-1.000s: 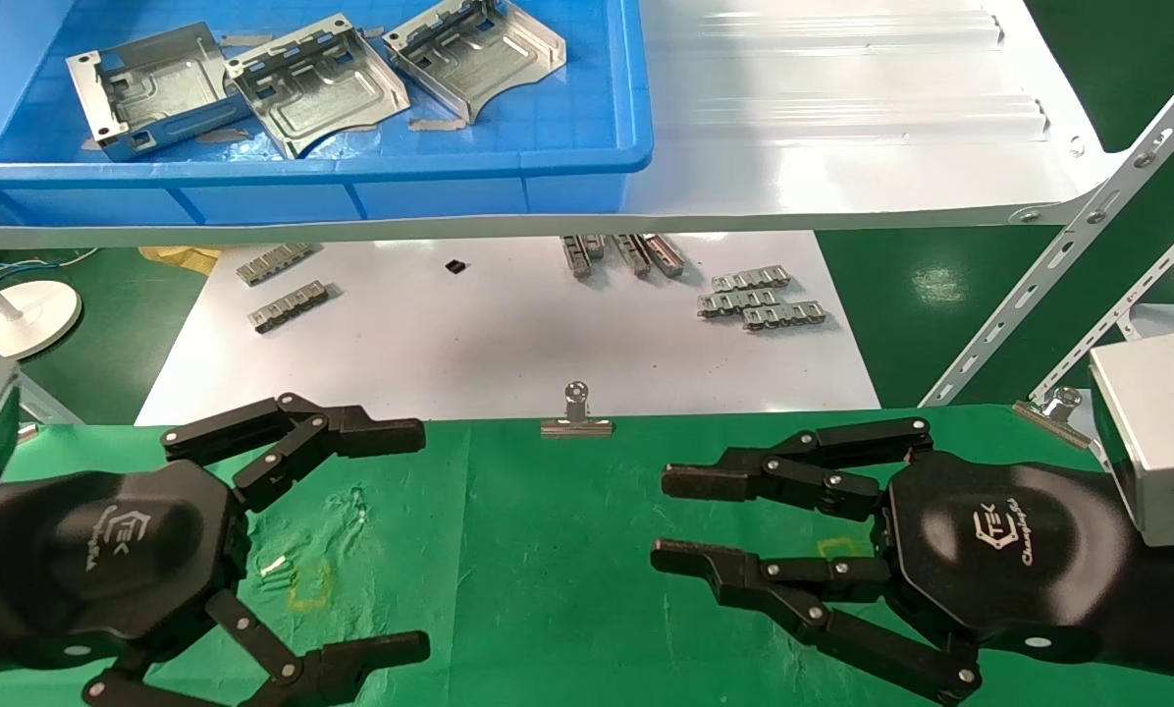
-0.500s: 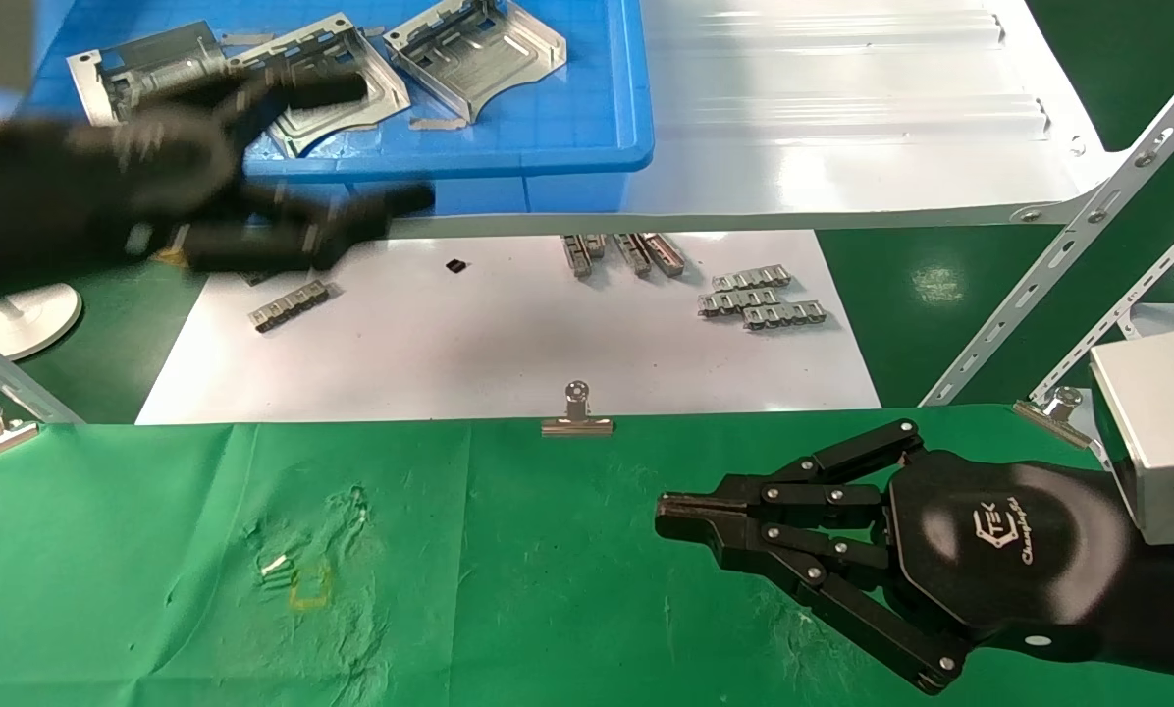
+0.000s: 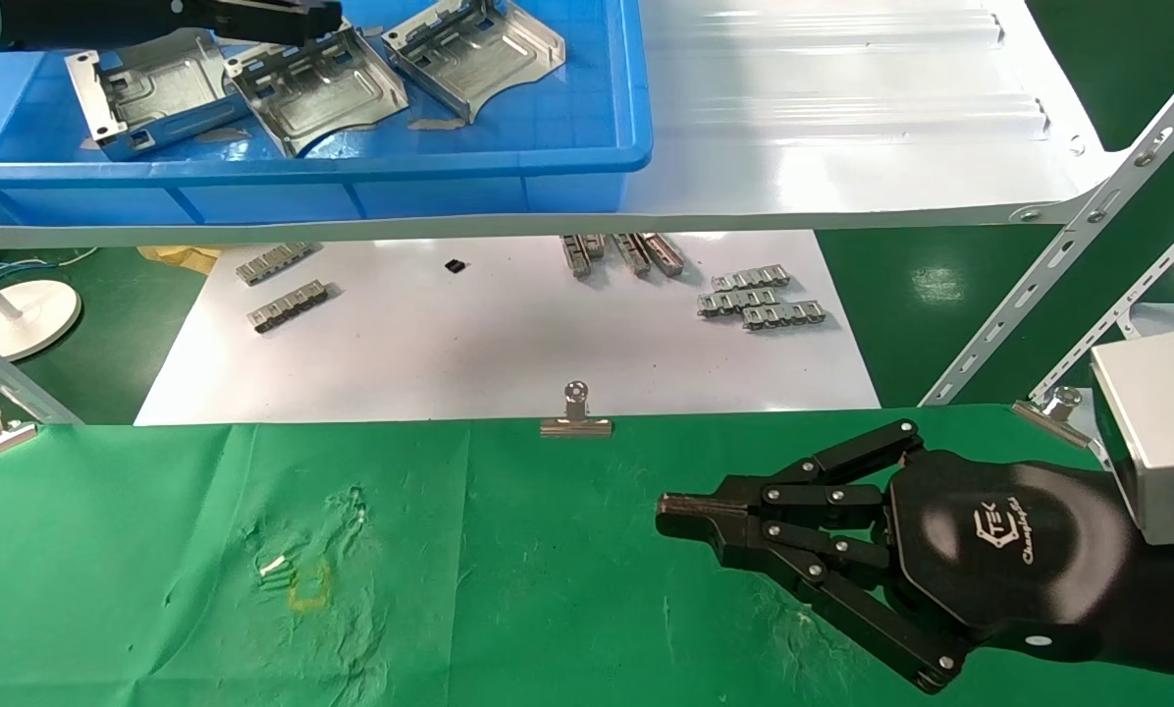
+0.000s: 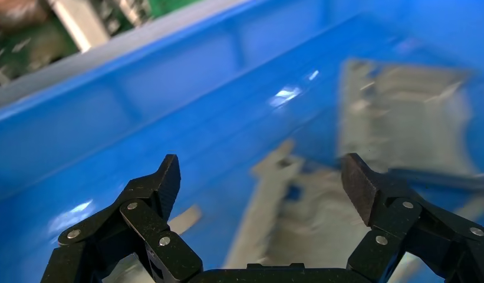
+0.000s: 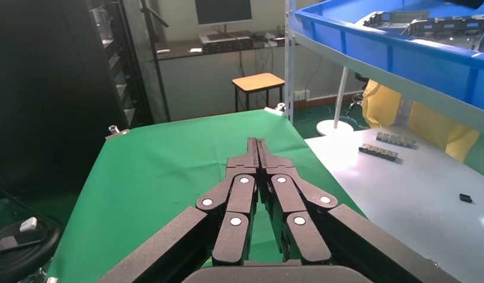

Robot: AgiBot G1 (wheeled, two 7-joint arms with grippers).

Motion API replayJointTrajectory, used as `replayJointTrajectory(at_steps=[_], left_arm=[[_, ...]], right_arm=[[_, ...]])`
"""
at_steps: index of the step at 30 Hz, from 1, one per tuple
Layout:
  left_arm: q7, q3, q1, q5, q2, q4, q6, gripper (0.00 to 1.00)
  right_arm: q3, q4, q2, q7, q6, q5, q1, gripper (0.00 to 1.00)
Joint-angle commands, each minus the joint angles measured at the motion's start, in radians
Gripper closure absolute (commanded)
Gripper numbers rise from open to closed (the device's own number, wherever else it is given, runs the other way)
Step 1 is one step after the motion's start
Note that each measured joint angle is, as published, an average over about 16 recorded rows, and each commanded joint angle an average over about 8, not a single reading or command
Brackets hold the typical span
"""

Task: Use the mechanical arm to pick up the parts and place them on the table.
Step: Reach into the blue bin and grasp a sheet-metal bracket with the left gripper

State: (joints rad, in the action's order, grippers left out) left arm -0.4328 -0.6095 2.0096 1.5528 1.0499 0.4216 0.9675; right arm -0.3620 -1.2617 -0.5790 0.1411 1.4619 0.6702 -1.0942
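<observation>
Silvery metal parts (image 3: pixel 317 83) lie in the blue bin (image 3: pixel 548 162) on the white shelf (image 3: pixel 842 147), with the left gripper (image 3: pixel 283 20) reaching over them and the right gripper (image 3: pixel 690 516) high over the green table (image 3: pixel 499 570). From the left wrist, its fingers (image 4: pixel 163 183) are spread wide above blurred parts (image 4: pixel 398 118), holding nothing. From the right wrist, the right gripper (image 5: pixel 258 144) is pressed closed, empty.

Parts (image 3: pixel 312 88) in bin (image 3: pixel 587 157) – on shelf (image 3: pixel 842 147), behind table (image 3: pixel 548 589)

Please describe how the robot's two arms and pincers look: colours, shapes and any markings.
Both are black. The right pincer has a hexagonal glossy palm with a white "TEK" logo, jointed fingers with silver rivets, and a silver wrist block. The left pincer shows the same black riveted links with wedge-shaped tips.
</observation>
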Motion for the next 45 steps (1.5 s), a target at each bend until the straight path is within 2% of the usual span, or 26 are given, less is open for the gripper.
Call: replayJointTrajectory(at_steps=[1,6,7,8,23,26,29,34,37,45], left_arm=[[-0.004,-0.028,0.054,0.051,0.034,-0.099,-0.014,0.23],[0.025,-0.049,0.107,0.080,0.069,-0.217,0.009,0.85],[0.033,-0.049,0.114,0.080,0.072,-0.231,0.014,0.95],[0.041,-0.048,0.119,0.078,0.075,-0.245,0.019,1.00],[0.127,-0.042,0.164,0.068,0.099,-0.358,0.045,1.00],[0.138,-0.042,0.168,0.068,0.100,-0.368,0.045,1.00],[0.152,-0.041,0.170,0.066,0.099,-0.374,0.042,1.00],[0.170,-0.039,0.171,0.064,0.099,-0.384,0.036,1.00],[0.177,-0.039,0.172,0.064,0.100,-0.390,0.031,1.00],[0.191,-0.028,0.175,0.049,0.098,-0.398,0.015,1.00]], right_arm=[[0.000,0.000,0.000,0.000,0.000,0.000,0.000,1.00],[0.000,0.000,0.000,0.000,0.000,0.000,0.000,1.00],[0.000,0.000,0.000,0.000,0.000,0.000,0.000,1.00],[0.000,0.000,0.000,0.000,0.000,0.000,0.000,1.00],[0.000,0.000,0.000,0.000,0.000,0.000,0.000,1.00],[0.000,0.000,0.000,0.000,0.000,0.000,0.000,0.96],[0.000,0.000,0.000,0.000,0.000,0.000,0.000,0.84],[0.000,0.000,0.000,0.000,0.000,0.000,0.000,0.27],[0.000,0.000,0.000,0.000,0.000,0.000,0.000,0.02],[0.000,0.000,0.000,0.000,0.000,0.000,0.000,0.00]])
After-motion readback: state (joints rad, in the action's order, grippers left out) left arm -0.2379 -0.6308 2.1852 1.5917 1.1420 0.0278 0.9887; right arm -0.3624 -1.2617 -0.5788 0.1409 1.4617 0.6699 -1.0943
